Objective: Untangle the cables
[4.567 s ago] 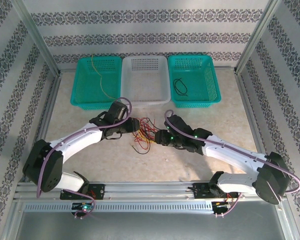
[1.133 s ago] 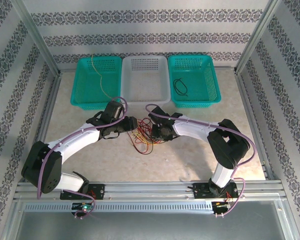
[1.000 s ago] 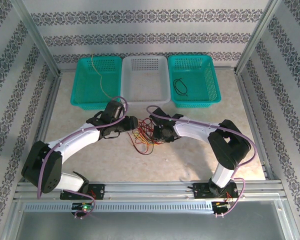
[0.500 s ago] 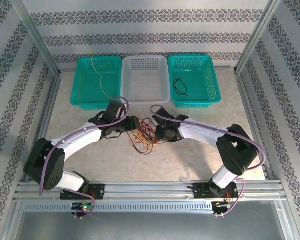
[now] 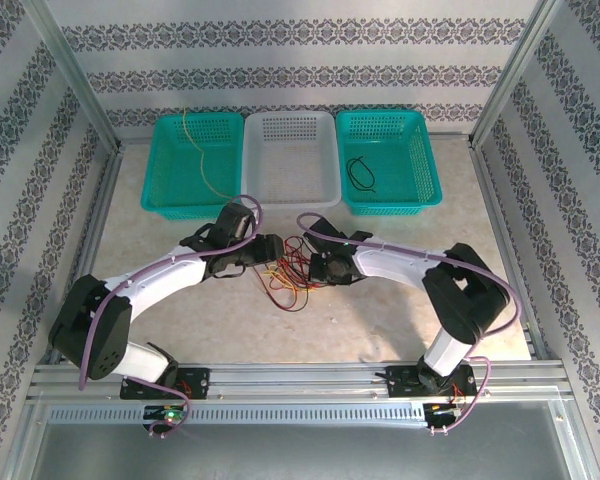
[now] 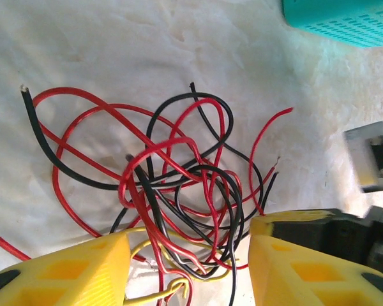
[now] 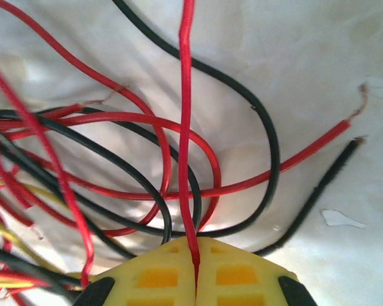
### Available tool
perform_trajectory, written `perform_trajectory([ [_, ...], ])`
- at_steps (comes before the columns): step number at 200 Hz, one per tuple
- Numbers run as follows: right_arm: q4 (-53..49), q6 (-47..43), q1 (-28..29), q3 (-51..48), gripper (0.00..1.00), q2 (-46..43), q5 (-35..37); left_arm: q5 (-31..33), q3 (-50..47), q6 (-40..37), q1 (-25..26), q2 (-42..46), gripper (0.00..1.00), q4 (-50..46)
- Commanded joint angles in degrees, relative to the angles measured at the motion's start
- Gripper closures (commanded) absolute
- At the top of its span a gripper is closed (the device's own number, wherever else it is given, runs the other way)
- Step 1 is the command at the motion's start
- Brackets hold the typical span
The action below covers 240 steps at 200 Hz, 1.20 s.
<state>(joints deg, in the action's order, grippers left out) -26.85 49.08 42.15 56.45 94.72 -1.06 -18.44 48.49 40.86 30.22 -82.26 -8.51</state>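
Partly: red cable [image 7: 185,95] inside right tool [image 7: 196,255]

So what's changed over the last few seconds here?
The right gripper has closed on a red cable in the tangle, and its arm's elbow swung in from the right. The left gripper stays open over the tangle. The baskets are unmoved.
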Motion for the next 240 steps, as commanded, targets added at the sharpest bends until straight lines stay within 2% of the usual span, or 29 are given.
perform_trajectory([
  [1, -4.51, -3.66, 0.42, 0.57, 1.00, -9.01, 4.02, -0.37, 2.04, -2.16, 1.94, 1.33, 0.46, 0.42],
  [27, -7.21, -7.07, 1.74, 0.35, 1.00, -18.76, 6.44, 0.24, 4.81, -3.01, 4.68, -0.49, 0.44, 0.56],
  [69, -10.00, -10.49, 3.22, 3.73, 1.00, -31.26, 7.23, -0.42, 6.36, 0.56, 9.33, -6.79, 0.44, 5.68],
  [117, -12.44, -15.44, 4.08, 14.18, 1.00, -40.94, 9.51, -0.02, 2.95, 3.94, 9.88, -12.51, 0.52, 10.40],
  [191, -13.74, -23.44, 3.49, 31.27, 1.00, -42.69, 17.03, 0.13, -3.08, 6.64, 9.86, -14.74, 0.55, 14.09],
  [240, -12.94, -28.15, 3.12, 40.29, 1.00, -40.89, 17.59, 0.24, -2.92, 5.51, 9.87, -13.26, 0.55, 12.78],
])
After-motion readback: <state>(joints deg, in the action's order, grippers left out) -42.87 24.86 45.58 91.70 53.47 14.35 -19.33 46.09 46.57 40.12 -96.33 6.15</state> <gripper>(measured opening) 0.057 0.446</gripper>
